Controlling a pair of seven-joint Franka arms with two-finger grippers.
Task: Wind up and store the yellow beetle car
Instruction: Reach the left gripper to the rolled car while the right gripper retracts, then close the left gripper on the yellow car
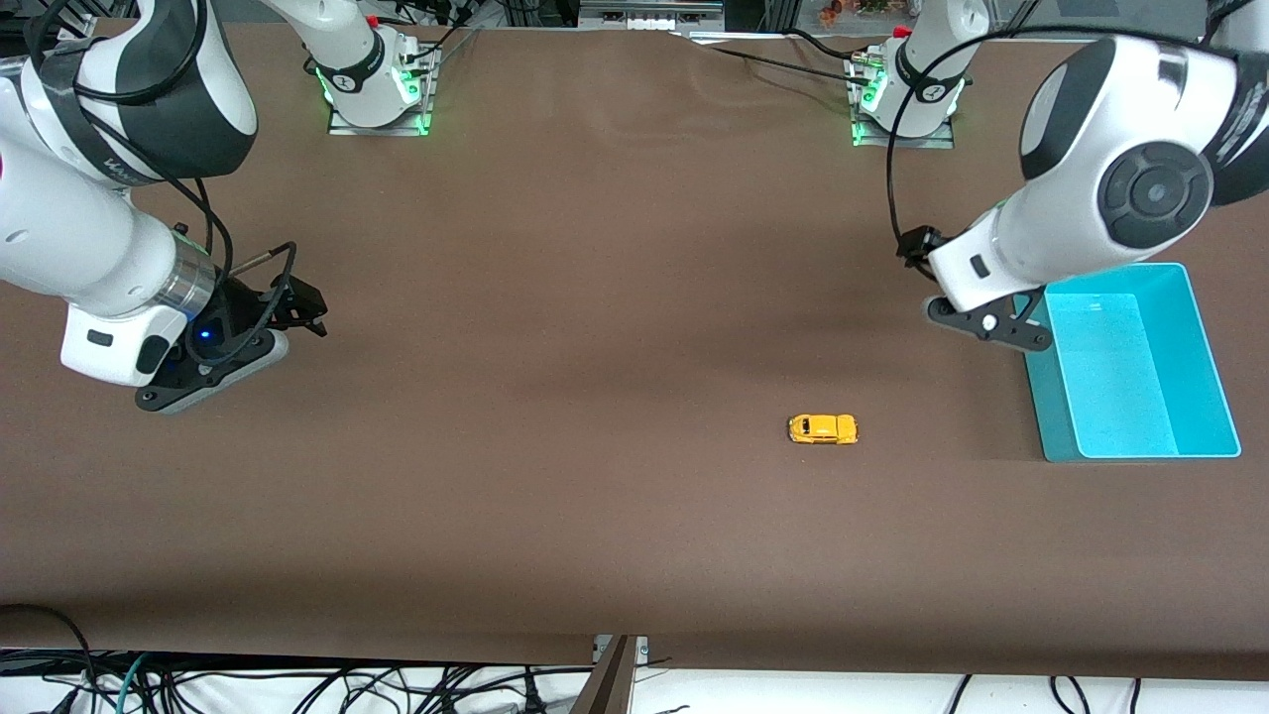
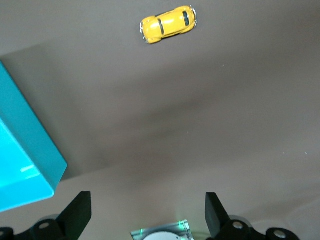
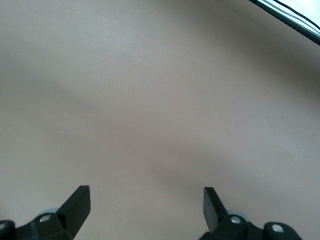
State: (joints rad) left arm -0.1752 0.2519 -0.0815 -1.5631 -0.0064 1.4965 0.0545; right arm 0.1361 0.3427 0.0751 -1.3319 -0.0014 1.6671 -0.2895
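The yellow beetle car (image 1: 823, 428) stands on its wheels on the brown table, apart from both grippers. It also shows in the left wrist view (image 2: 167, 24). My left gripper (image 1: 986, 319) hangs over bare table beside the teal bin (image 1: 1205, 357), open and empty (image 2: 148, 205). My right gripper (image 1: 213, 362) waits over bare table at the right arm's end, open and empty (image 3: 146, 197). Neither gripper touches the car.
The teal bin is an open rectangular box at the left arm's end of the table; its corner shows in the left wrist view (image 2: 30, 150). The car lies beside it toward the right arm's end. Cables hang below the table's front edge (image 1: 615, 650).
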